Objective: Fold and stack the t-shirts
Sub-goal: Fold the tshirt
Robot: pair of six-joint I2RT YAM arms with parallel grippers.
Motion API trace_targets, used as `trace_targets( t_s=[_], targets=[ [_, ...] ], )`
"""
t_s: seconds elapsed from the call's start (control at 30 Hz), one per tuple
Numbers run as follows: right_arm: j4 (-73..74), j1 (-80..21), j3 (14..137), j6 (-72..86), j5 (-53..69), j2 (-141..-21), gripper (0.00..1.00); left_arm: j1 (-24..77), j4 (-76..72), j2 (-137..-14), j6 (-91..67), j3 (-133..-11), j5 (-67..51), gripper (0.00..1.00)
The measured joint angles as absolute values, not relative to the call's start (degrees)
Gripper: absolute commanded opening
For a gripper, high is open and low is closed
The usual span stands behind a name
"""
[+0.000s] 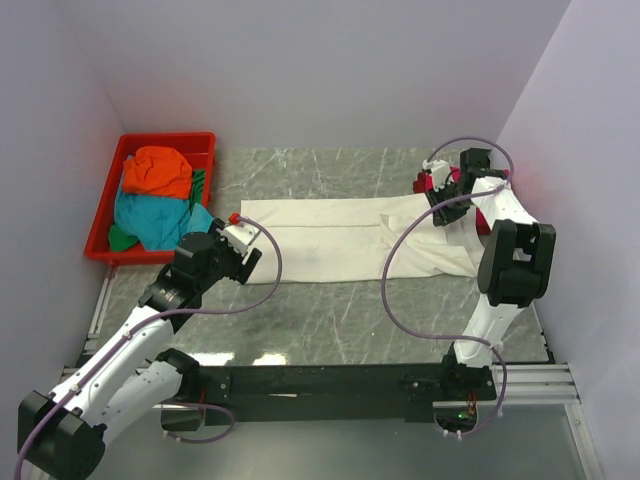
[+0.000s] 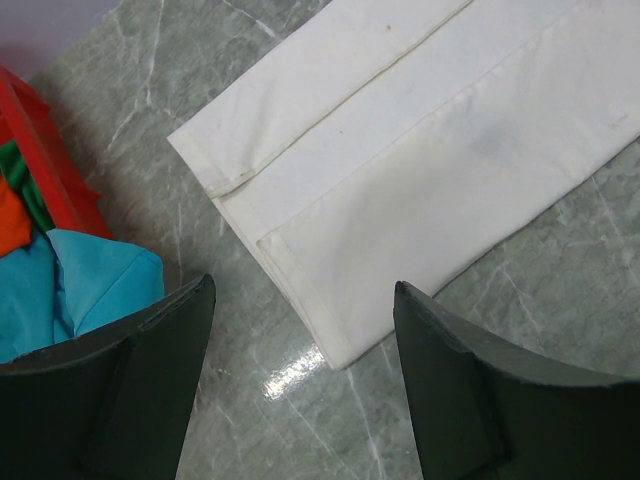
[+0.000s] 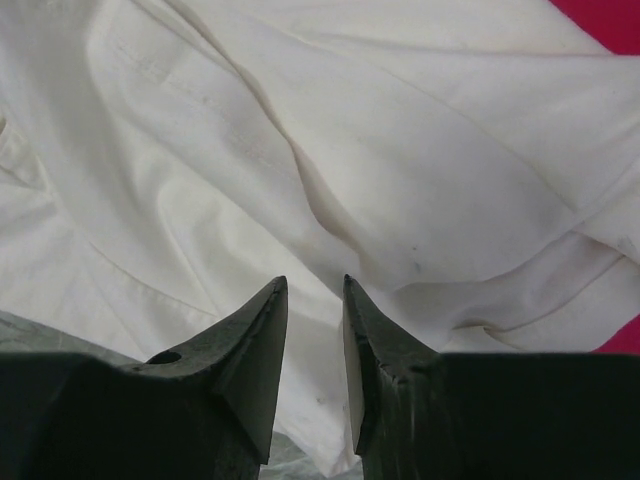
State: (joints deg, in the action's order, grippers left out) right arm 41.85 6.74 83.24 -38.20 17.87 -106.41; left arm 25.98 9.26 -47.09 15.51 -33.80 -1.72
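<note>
A large cream-white t-shirt (image 1: 330, 235) lies folded into a long strip across the table. My left gripper (image 1: 243, 240) hovers over its left end (image 2: 400, 170), open wide with nothing between the fingers (image 2: 300, 290). At the rumpled right end of the same shirt (image 3: 330, 150), my right gripper (image 1: 440, 195) has its jaws a narrow gap apart just above the cloth (image 3: 315, 285), pinching nothing. A magenta-pink t-shirt (image 1: 432, 184) lies under that end and shows at the corner (image 3: 605, 15). Orange (image 1: 160, 170) and teal (image 1: 150, 220) t-shirts are heaped in the tray.
A red plastic tray (image 1: 105, 215) stands at the back left, beside the left gripper, and its rim (image 2: 45, 160) shows in the left wrist view. Pale walls close in the left, back and right sides. Grey marble tabletop (image 1: 330, 310) lies in front of the shirt.
</note>
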Motion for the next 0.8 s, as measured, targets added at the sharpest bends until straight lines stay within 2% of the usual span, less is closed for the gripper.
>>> trace_targets(
  t_s=[0.2, 0.3, 0.33, 0.4, 0.53, 0.7, 0.8],
  targets=[
    [41.8, 7.0, 83.7, -37.6, 17.6, -108.7, 0.34, 26.0, 9.3, -47.1, 15.5, -33.8, -1.7, 0.77],
    [41.8, 7.0, 83.9, -37.6, 17.6, -109.5, 0.18, 26.0, 9.3, -47.1, 15.5, -33.8, -1.7, 0.77],
    [41.8, 7.0, 83.9, -37.6, 17.7, -109.6, 0.08, 26.0, 9.3, -47.1, 15.5, -33.8, -1.7, 0.77],
    [41.8, 7.0, 83.9, -38.0, 18.0, -109.6, 0.00, 26.0, 9.3, -47.1, 15.5, -33.8, -1.7, 0.77],
    [41.6, 7.0, 82.8, -39.5, 19.8, -108.6, 0.00, 26.0, 9.3, -47.2, 15.5, -33.8, -1.7, 0.77],
    [41.6, 5.0, 74.1, -44.2, 21.2, -100.8, 0.00, 26.0, 9.3, -47.3, 15.5, -33.8, -1.8, 0.77],
    [41.6, 1.1, 68.1, -47.2, 20.8, -96.2, 0.16, 26.0, 9.3, -47.5, 15.5, -33.8, -1.9, 0.77]
  ],
)
